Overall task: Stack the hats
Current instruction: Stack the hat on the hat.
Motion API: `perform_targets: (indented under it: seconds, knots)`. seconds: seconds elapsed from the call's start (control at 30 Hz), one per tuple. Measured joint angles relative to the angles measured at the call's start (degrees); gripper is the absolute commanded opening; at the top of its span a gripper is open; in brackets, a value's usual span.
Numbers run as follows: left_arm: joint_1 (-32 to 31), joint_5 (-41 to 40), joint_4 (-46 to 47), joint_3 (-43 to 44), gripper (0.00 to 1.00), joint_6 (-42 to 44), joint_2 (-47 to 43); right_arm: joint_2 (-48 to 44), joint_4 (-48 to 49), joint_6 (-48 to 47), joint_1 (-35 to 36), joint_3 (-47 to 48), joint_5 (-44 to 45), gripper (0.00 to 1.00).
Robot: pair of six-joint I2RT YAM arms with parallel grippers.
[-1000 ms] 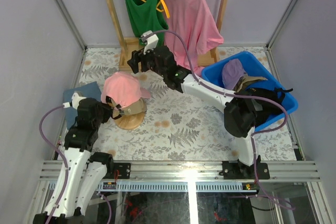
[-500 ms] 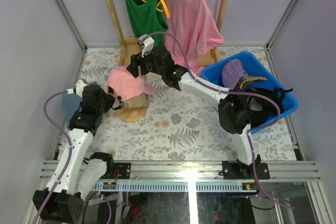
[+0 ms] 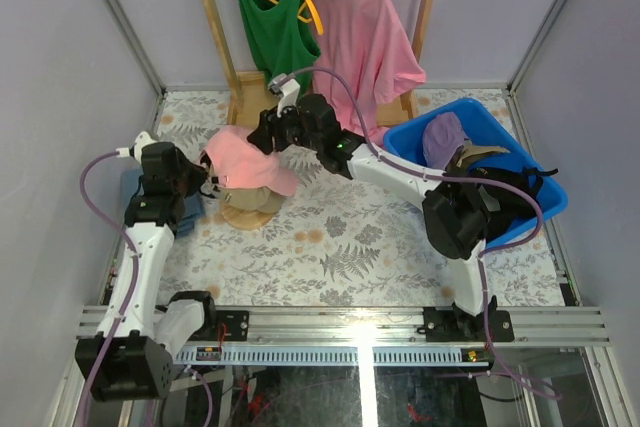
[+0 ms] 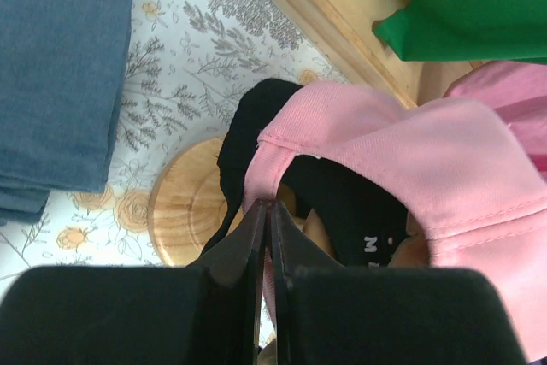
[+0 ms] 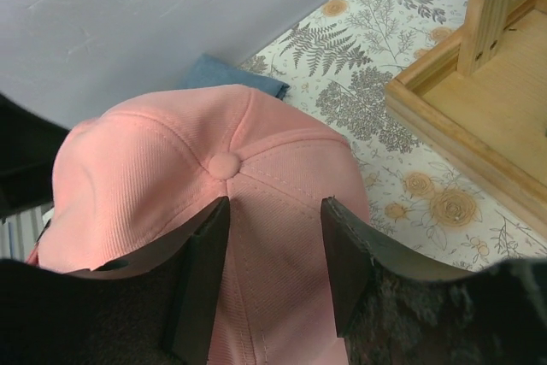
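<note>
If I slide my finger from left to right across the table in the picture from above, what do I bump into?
left hand → pink cap → blue bin, with the lavender cap inside it

Noted matt woven cloth with stitched seams on pink cap (image 5: 214, 211). Smooth pale wood on round stand (image 4: 184, 211). Matt black plastic on right pincer (image 5: 273, 207). Glossy blue plastic on bin (image 3: 505, 127). Matt blue denim on folded cloth (image 4: 60, 66).
</note>
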Motion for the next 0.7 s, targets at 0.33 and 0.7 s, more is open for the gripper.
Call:
perform_targets:
  seconds: [0.33,0.7]
  knots:
    - [1.8,5.5,5.3,4.2,0.00,3.4,5.9,-4.3,2.7,1.7,0.1,-6.7,-2.2,0.52]
    - [2.7,9.7,9.7,4.2,0.00,3.6,8.1,-11.0,4.6,2.6,3.5,-15.1,4.0,0.69]
